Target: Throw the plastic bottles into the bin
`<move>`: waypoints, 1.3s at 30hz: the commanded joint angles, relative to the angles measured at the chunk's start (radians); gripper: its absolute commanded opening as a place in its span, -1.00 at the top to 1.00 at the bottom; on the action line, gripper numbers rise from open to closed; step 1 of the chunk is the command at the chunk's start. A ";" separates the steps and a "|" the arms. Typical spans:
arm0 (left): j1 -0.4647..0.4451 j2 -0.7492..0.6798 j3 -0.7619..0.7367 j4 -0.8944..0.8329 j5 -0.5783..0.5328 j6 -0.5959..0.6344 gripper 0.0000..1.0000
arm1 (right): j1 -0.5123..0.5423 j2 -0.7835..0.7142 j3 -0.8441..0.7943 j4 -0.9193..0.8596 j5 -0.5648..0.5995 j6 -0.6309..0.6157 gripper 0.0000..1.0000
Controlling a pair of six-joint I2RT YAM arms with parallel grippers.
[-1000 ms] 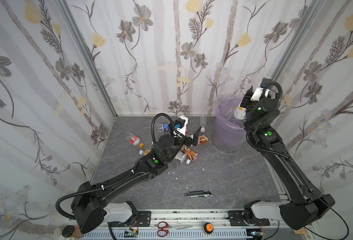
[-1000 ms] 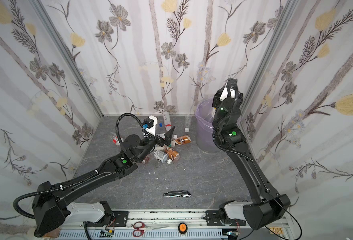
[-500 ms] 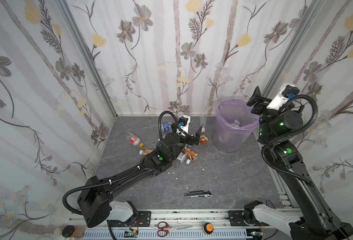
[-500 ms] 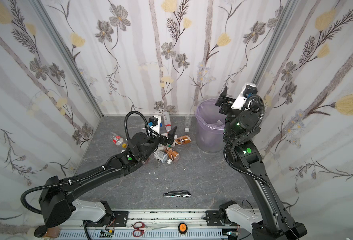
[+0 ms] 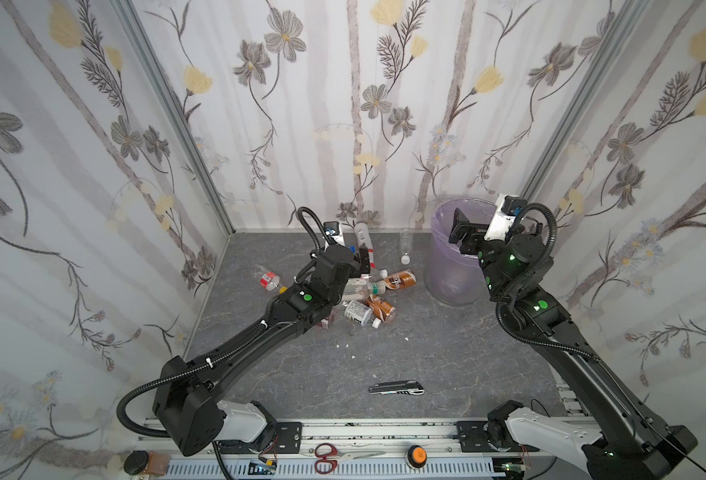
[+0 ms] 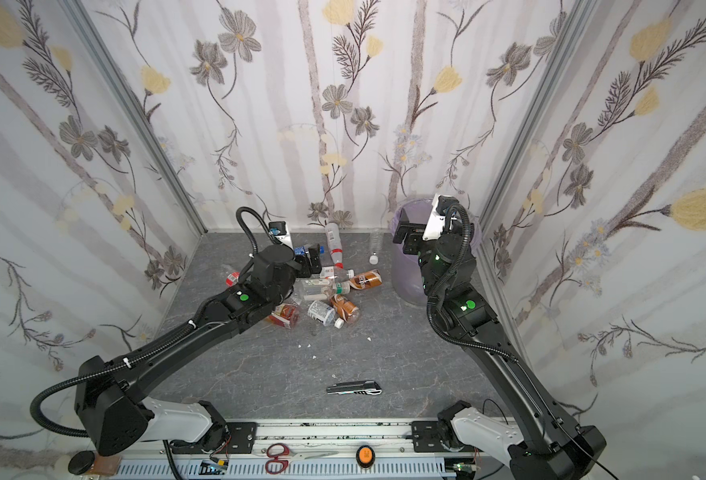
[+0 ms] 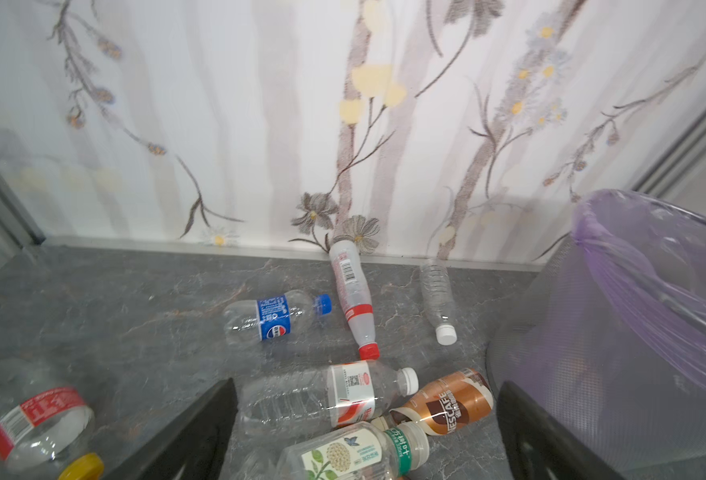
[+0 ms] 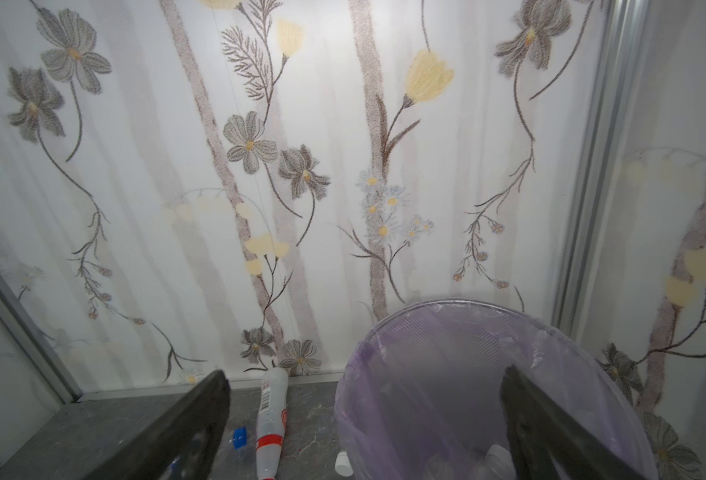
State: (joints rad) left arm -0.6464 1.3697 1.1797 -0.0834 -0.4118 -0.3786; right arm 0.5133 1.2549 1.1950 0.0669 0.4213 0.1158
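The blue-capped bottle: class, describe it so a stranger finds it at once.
Start at the purple-lined bin by the back wall. Beyond the long red-capped bottle, away from the bin, a clear bottle lies on the grey floor. Only it has a blue label and blue cap.

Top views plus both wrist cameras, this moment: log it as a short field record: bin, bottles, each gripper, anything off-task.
bin: upright, back right of the table, lavender liner, a bottle visible inside
bottles left: pile lying left of the bin; red-capped bottle and clear bottle by the back wall
left gripper: open, raised well above the table, nothing gripped
right gripper: open, empty, raised at the bin's rim
off-task: folding knife near the table's front
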 commanded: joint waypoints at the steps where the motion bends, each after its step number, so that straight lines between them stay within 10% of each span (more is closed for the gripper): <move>1: 0.162 -0.008 -0.039 -0.196 0.237 -0.251 -1.00 | 0.044 0.023 -0.032 0.062 -0.078 0.051 -0.99; 17: 0.650 0.097 -0.086 -0.252 0.460 -0.384 -1.00 | 0.188 0.115 -0.083 0.071 -0.154 0.052 -0.99; 39: 0.558 0.690 0.492 -0.277 0.618 -0.345 -1.00 | 0.183 0.197 -0.015 0.034 -0.143 -0.002 -0.99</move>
State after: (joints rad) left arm -0.0757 2.0285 1.6253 -0.3614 0.1879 -0.7147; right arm 0.6964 1.4418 1.1706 0.0875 0.2684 0.1219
